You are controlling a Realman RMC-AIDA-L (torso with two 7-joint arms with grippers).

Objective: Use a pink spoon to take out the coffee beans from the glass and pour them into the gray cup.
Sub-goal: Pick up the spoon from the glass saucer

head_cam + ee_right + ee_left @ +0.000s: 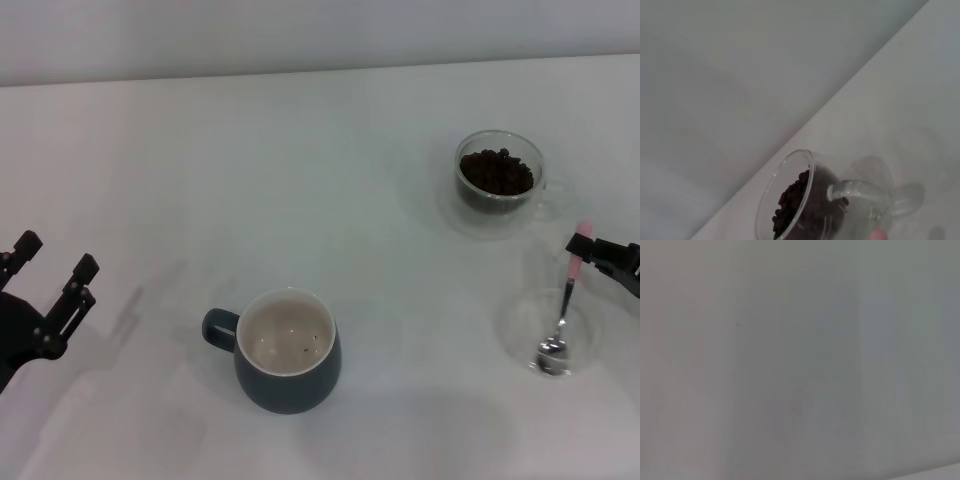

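Nearest us, gray cup (288, 350), handle left, mouth up to receive. Our right gripper (592, 253) pinches the pink spoon (562, 313) at its pink tip. Long axis runs near-far, bowl resting on a clear saucer (590, 345). Glass (499, 182) of coffee beans (496, 172) far right. Left gripper (52, 283) idle near left, fingers spread.

No text, label, brand, number or sign can be read in any view; the gray cup (288, 352), the glass (499, 180) and the pink spoon (563, 318) bear no markings; the white table (300, 170) is plain.
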